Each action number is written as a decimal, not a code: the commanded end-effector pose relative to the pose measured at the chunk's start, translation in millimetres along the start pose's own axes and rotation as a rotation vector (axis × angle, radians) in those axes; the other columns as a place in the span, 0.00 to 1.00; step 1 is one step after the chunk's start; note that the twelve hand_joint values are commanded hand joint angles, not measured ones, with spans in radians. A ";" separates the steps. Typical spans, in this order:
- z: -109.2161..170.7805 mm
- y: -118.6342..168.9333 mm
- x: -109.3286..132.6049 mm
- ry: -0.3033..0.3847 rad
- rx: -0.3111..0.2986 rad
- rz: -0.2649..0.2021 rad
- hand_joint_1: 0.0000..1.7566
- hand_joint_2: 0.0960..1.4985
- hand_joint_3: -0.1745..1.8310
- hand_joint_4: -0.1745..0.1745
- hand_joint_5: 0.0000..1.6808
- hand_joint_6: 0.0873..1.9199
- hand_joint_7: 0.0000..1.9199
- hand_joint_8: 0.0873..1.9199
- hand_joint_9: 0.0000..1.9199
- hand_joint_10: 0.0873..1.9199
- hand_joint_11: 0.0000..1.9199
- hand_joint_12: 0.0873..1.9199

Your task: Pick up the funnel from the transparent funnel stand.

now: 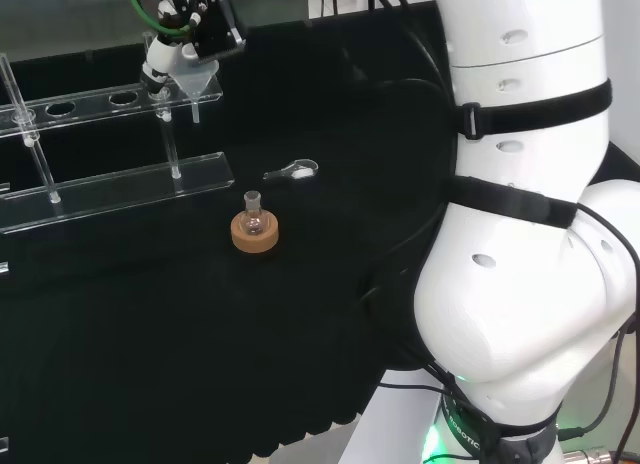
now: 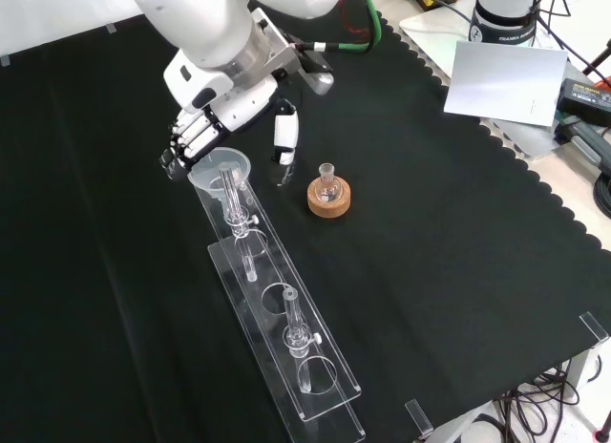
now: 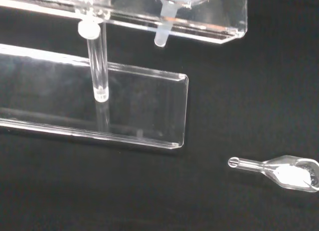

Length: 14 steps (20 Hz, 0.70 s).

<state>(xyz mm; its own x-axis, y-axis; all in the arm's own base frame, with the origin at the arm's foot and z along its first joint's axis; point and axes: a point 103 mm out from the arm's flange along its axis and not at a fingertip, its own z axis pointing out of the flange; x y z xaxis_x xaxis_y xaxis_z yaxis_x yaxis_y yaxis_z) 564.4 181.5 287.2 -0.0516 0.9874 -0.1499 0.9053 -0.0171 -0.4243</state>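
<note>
The clear funnel sits in the end hole of the transparent stand, its stem hanging below the upper shelf. My hand hovers over this end of the stand. Its fingers sit close against one side of the funnel's rim. The thumb stands off the other side with a gap to the funnel. Nothing is gripped.
A cork ring with a small flask stands beside the stand's end. A small glass scoop holding white powder lies on the cloth near the thumb. A white sheet rests at the bench's far right corner in the front view.
</note>
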 end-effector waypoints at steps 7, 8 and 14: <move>10.8 15.5 -11.1 -0.015 0.027 0.013 0.32 0.48 0.16 0.28 0.00 0.00 0.02 0.01 0.01 0.47 0.16 0.79; 11.9 16.9 -12.7 -0.017 0.026 0.016 0.32 0.48 0.16 0.28 0.00 0.00 0.02 0.01 0.01 0.48 0.16 0.79; 12.0 6.9 6.7 -0.038 0.006 0.034 0.32 0.49 0.17 0.27 0.00 0.00 0.00 0.13 0.03 0.47 0.17 0.79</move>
<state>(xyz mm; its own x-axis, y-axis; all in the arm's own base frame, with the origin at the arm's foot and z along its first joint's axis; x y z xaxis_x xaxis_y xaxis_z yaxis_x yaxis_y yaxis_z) 575.1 165.5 271.4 -0.0407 0.9838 -0.1748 0.8992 -0.0403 -0.4357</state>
